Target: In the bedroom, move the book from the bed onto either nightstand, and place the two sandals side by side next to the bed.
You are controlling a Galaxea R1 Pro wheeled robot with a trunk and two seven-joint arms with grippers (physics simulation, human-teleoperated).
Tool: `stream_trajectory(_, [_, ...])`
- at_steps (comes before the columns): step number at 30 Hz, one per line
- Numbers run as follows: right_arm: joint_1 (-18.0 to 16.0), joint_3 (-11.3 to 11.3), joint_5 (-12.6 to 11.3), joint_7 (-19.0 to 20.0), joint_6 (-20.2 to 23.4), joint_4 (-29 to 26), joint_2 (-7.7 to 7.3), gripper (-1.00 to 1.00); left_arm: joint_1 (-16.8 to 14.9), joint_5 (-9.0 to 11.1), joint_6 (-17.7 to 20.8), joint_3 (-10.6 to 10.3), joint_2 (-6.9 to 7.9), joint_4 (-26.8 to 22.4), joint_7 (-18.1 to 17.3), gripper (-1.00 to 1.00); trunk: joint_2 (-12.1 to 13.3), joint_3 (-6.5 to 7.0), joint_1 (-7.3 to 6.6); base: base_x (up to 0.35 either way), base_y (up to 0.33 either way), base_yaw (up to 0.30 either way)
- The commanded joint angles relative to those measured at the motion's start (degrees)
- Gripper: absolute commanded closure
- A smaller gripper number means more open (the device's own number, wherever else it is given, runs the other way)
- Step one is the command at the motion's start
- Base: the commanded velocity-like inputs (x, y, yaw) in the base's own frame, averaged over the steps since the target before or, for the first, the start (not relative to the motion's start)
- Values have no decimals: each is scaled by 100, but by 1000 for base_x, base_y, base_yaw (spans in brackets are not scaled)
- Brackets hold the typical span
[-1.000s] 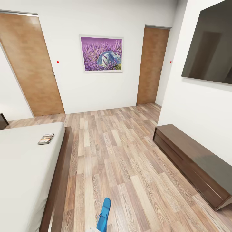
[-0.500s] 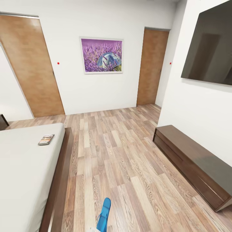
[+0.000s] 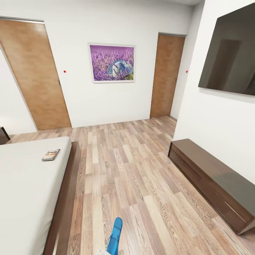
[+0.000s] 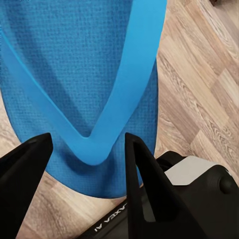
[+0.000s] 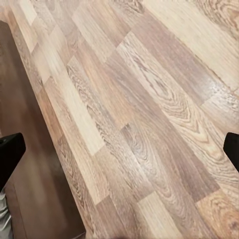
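Observation:
The book (image 3: 50, 154) lies flat on the light-grey mattress of the bed (image 3: 24, 191), near its right edge, at the left of the head view. A corner of a dark nightstand (image 3: 3, 135) peeks in beyond the bed at the far left. One blue sandal (image 3: 115, 235) stands up on end at the bottom of the head view, above the wood floor. In the left wrist view my left gripper (image 4: 87, 139) is shut on this sandal (image 4: 74, 64), its black fingers either side of the strap. My right gripper (image 5: 122, 144) is open over bare floor planks.
A long low dark cabinet (image 3: 209, 177) runs along the right wall under a wall-mounted TV (image 3: 230, 53). Two brown doors (image 3: 35, 74) (image 3: 166, 74) flank the lavender picture (image 3: 112, 63) on the far wall. A wide strip of wood floor (image 3: 124, 170) lies between bed and cabinet.
The whole picture has shifted slightly downward, so the camera has moved. The sandal stays in my left gripper and the book has not moved on the bed.

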Motion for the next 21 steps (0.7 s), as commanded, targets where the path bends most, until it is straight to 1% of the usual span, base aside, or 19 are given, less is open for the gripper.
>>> stream_trajectory(1, [-5,-9,-39,29,23,6,0,-100,-6,39,-35,-47,-2,12,-13,100,-4,-6,0,0,0,0])
stream_trajectory(7, [-2,-9,-38,29,19,6,0,-100,-9,37,-35,-47,-2,12,-13,100,-4,10,0,0,0,0])
stream_trajectory(21, [-3,-9,-36,29,20,6,0,-100,-6,38,-35,-47,-2,12,-13,100,-4,132,0,0,0,0])
